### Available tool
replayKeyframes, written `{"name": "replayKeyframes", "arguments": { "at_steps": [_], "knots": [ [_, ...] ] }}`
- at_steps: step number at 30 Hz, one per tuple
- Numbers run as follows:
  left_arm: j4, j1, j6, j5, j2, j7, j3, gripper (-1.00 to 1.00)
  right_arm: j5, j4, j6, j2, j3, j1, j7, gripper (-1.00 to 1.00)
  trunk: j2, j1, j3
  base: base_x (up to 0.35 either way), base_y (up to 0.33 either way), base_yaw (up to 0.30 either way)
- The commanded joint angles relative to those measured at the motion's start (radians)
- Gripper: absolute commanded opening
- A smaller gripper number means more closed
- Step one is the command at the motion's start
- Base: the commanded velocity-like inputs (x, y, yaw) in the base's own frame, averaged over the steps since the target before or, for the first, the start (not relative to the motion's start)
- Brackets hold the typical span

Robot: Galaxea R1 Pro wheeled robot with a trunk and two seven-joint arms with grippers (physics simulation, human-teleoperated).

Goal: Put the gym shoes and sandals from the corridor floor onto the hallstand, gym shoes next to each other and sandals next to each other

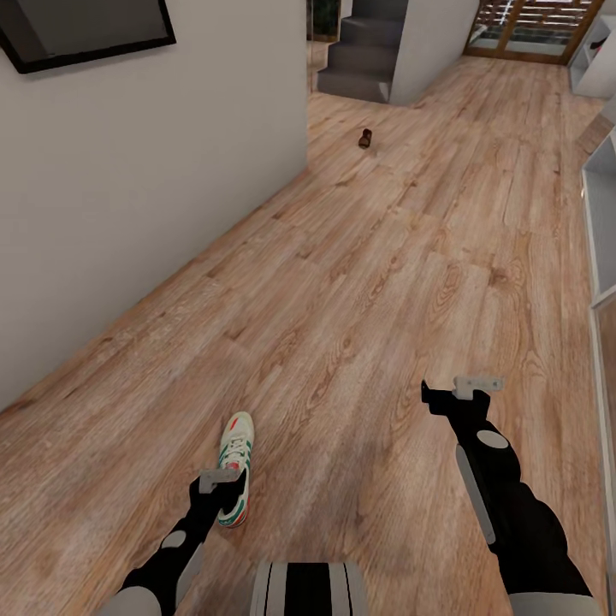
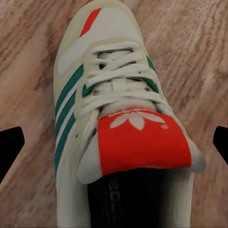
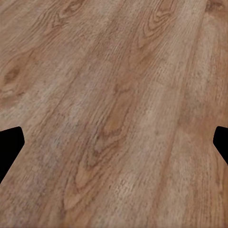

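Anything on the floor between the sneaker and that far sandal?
No. In the head view, only bare floor lies between the sneaker and the sandal.

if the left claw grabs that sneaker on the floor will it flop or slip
The gym shoe probably keeps its shape: its side panels and sole look structured. The red tongue and loose laces look soft and may give under a pinch. It lies flat on the wood floor, so it is more apt to slide than tip. The left claw is open around it.

White trefoil logo and partly legible lettering on gym shoe red tongue patch, insole print unreadable
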Motion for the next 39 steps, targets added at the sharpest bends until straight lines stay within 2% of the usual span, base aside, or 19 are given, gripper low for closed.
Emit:
{"name": "replayKeyframes", "arguments": {
  "at_steps": [1, 6, 21, 26, 39],
  "knots": [
    [0.005, 0.000, -0.003, -0.008, -0.001, -0.006, 0.009, 1.00, 0.003, -0.001, 0.006, 0.000, 0.001, 0.000, -0.002, 1.00, 0.000, 0.000, -0.005, 0.000, 0.000, 0.035],
    [0.056, 0.000, -0.007, -0.009, 0.002, -0.001, 0.010, 1.00, 0.003, -0.001, 0.006, 0.000, 0.001, 0.000, -0.002, 1.00, -0.001, 0.002, -0.021, 0.000, 0.000, 0.067],
    [0.065, 0.001, -0.006, -0.010, 0.002, 0.000, 0.009, 1.00, 0.003, -0.001, 0.006, 0.000, 0.001, 0.000, -0.002, 1.00, -0.001, 0.002, -0.025, 0.000, 0.000, 0.016],
    [0.065, 0.000, -0.006, -0.011, 0.002, 0.000, 0.008, 1.00, 0.003, -0.001, 0.006, 0.000, 0.001, 0.000, -0.002, 1.00, -0.002, 0.004, -0.044, 0.000, 0.000, 0.000],
    [0.065, 0.001, -0.006, -0.009, 0.000, 0.000, 0.008, 1.00, 0.003, -0.001, 0.006, 0.000, 0.001, 0.000, -0.002, 1.00, -0.002, 0.004, -0.044, 0.000, 0.000, 0.000]
  ]
}}
